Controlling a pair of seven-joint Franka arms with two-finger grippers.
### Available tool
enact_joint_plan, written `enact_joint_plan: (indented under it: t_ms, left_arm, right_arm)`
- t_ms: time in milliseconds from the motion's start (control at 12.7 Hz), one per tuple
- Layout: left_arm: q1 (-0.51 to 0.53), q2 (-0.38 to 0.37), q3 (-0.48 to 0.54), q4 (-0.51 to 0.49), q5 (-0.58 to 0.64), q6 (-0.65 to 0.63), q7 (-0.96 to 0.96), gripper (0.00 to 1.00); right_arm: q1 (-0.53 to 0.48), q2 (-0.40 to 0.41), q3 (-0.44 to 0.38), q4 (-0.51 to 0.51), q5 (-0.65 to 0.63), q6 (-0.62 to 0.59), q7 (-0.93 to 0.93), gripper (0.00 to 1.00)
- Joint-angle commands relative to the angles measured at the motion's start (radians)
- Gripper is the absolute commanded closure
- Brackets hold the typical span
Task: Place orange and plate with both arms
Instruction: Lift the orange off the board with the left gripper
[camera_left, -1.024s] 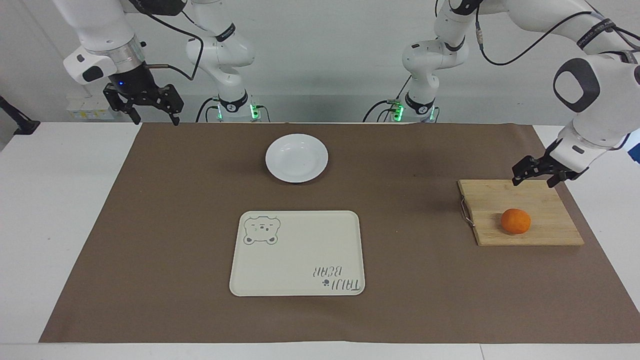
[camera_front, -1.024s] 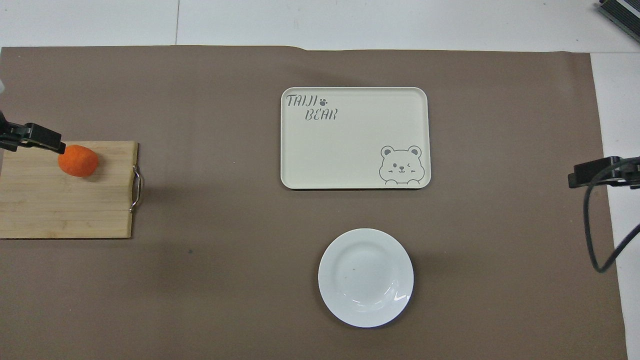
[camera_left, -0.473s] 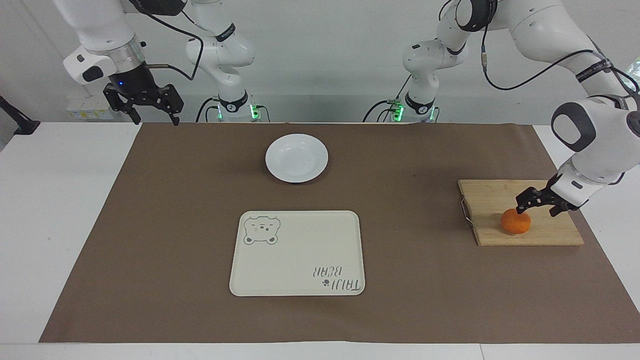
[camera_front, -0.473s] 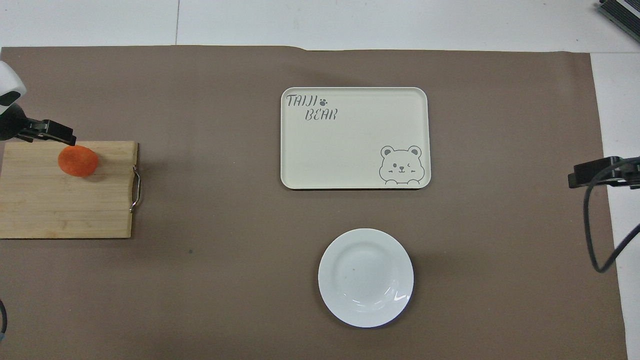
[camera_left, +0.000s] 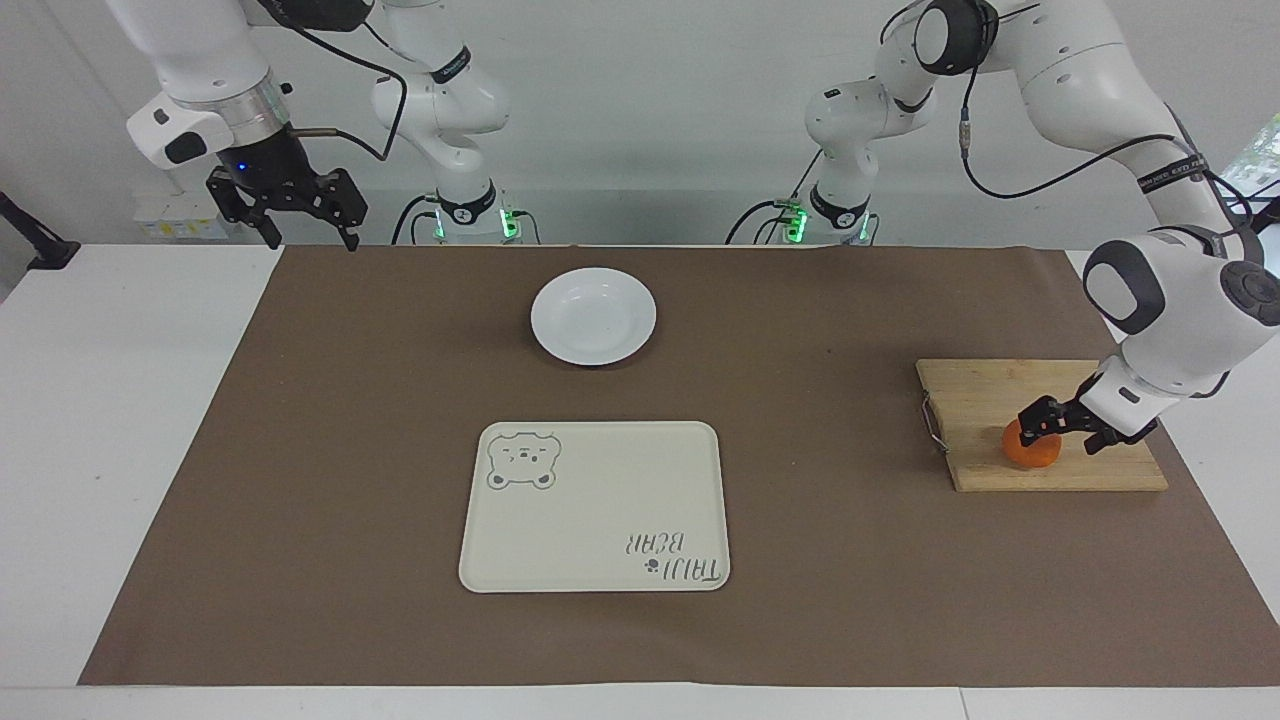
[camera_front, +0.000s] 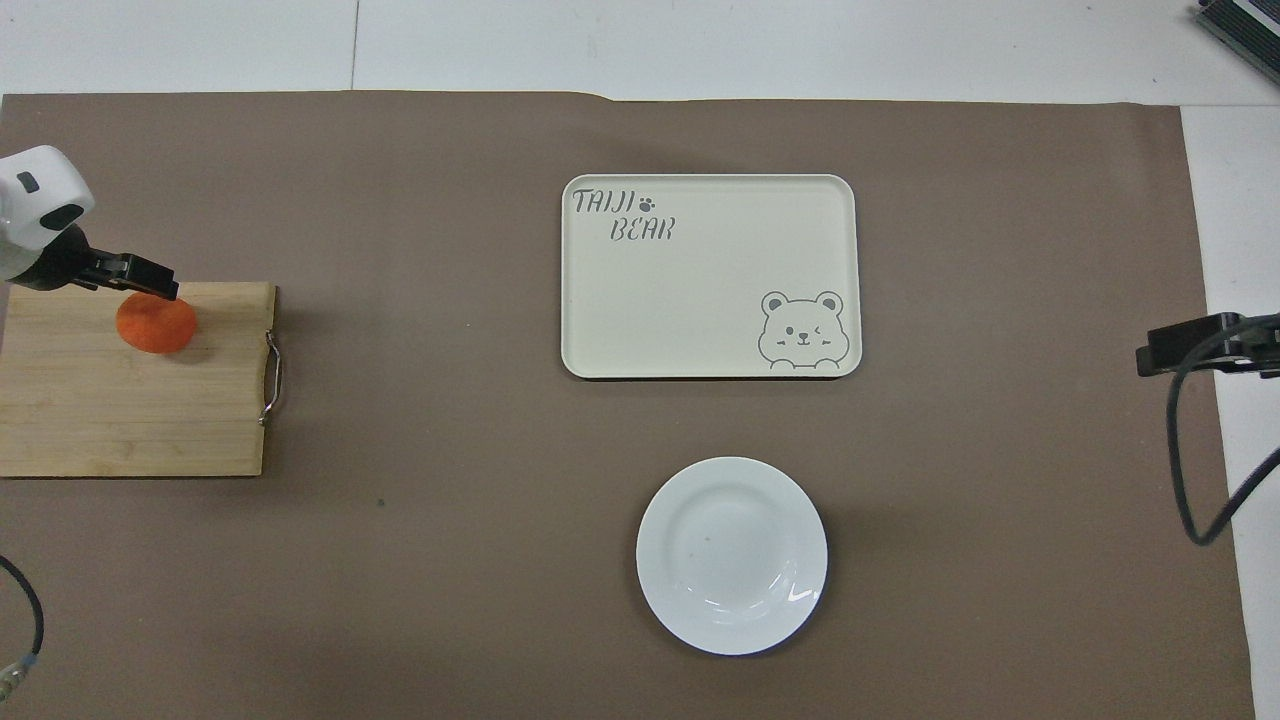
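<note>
Over the last second the left tool (camera_left: 1062, 434) has come down from above the edge of the bamboo cutting board (camera_left: 975, 400) farthest from the robots onto the orange (camera_left: 1030, 452). In the facing view its black fingers are now at the fruit's top, one in front of it and the other off to its right, where a second ago they hung clear of it. The orange has not shifted; it lies in the same spot on the board, at the left arm's end of the desk. I judge this to be the reach step finishing, with the grasp about to begin and no lift yet.

The left tool's fingers are spread about as wide as the orange. Whether they already press the peel cannot be told from either view; they do not bracket it yet. In the overhead view the tool covers the part of the fruit farthest from the robots.

The right tool (camera_left: 300, 215) has not moved. It waits up in the air over the middle of the brown mat's edge at the right arm's end, fingers spread and holding nothing.

The white plate (camera_left: 593, 316) sits untouched on the brown mat (camera_left: 850, 560), nearer the robots than the cream bear tray (camera_left: 594, 507), which lies bare at mid-desk. Both placements remain to be done.
</note>
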Motion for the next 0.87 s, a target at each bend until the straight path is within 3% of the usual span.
enact_joint_plan:
  t_ms: [0,236,315,394,473,788]
  left_arm:
    - [0.007,-0.008,-0.006,-0.093,0.013,0.092,0.018,0.0]
    - [0.01,0.005,-0.004,-0.134,0.013,0.145,0.035,0.0]
    - [0.013,0.011,-0.004,-0.145,0.013,0.158,0.038,0.16]
    - [0.015,0.012,-0.004,-0.144,0.013,0.154,0.04,0.82]
    - [0.015,0.012,-0.004,-0.133,0.013,0.145,0.041,1.0]
    - [0.01,0.001,-0.004,-0.083,0.01,0.084,0.029,1.0]
  right_arm:
    - [-0.004,-0.01,0.005,-0.006,-0.002,0.008,0.014,0.0]
    - [-0.004,-0.01,0.005,-0.006,-0.004,0.008,0.014,0.0]
    - [-0.004,-0.011,0.005,-0.006,-0.002,0.008,0.014,0.0]
    - [-0.004,-0.01,0.005,-0.006,-0.002,0.008,0.014,0.0]
    - [-0.004,-0.01,0.005,-0.006,-0.002,0.008,0.014,0.0]
    - [-0.004,-0.011,0.005,-0.006,-0.002,0.008,0.014,0.0]
